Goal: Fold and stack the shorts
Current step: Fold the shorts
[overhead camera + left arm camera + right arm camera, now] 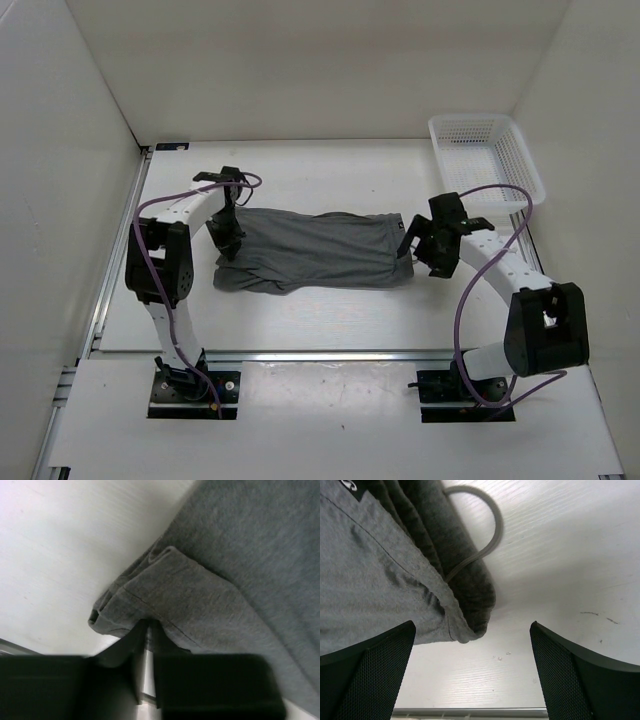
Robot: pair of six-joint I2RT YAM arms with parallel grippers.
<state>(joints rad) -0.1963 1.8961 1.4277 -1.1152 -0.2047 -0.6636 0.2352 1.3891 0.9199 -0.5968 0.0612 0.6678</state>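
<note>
The shorts (315, 250) lie on the surface (330, 330), left of the white basket (470, 120) and nearer than it, long axis running side to side, waistband (470, 595) and drawstring (485, 545) at the end toward the basket. Left fingers (215, 685) pinch the hem at the end farthest from it; right fingers (365, 670) stand wide apart over the waistband corner, gripping nothing. Likely mid-fold: the right must close on that corner before the ends are brought together

Black tag (351, 487) on shorts (375, 585): illegible
</note>
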